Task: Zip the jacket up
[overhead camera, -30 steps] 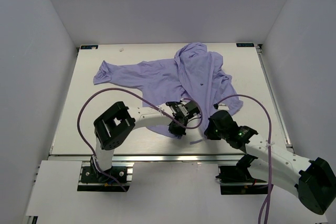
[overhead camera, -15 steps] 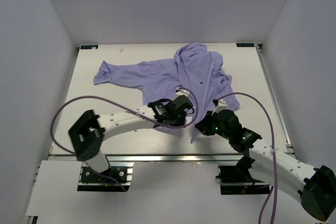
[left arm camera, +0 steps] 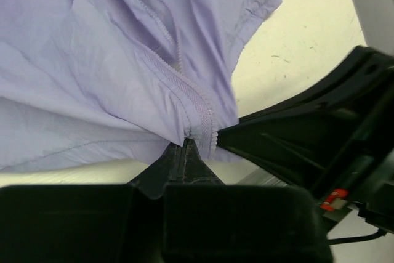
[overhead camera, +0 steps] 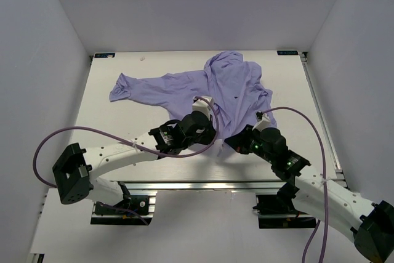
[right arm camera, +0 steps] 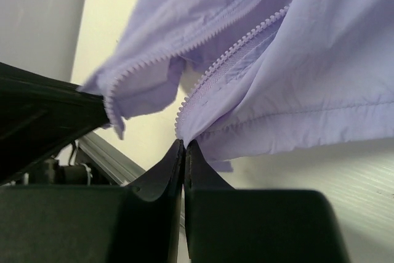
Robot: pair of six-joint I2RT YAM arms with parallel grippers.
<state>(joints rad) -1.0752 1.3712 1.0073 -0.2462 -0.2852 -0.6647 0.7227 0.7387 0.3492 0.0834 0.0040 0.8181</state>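
Note:
The lavender jacket [overhead camera: 209, 87] lies wrinkled across the far half of the table, hood towards the back, front unzipped. My left gripper [overhead camera: 214, 132] is shut on its near hem; in the left wrist view the gripper [left arm camera: 184, 144] pinches the fabric right at the bottom of one zipper row [left arm camera: 198, 104]. My right gripper [overhead camera: 234, 144] is shut on the hem close beside it; in the right wrist view the gripper [right arm camera: 184, 143] clamps the bottom of the other zipper row [right arm camera: 237, 50]. The two hem corners hang a little above the table, apart.
One sleeve [overhead camera: 123, 87] stretches to the far left. The cream table [overhead camera: 123, 133] ends in a metal rail [overhead camera: 184, 184] at the near edge. White walls close in the left, right and back. Purple cables [overhead camera: 92, 130] loop from both arms.
The left arm swung its elbow out to the left and carried its gripper up to the hem, closing on it. The right gripper shifted left and forward with the hem.

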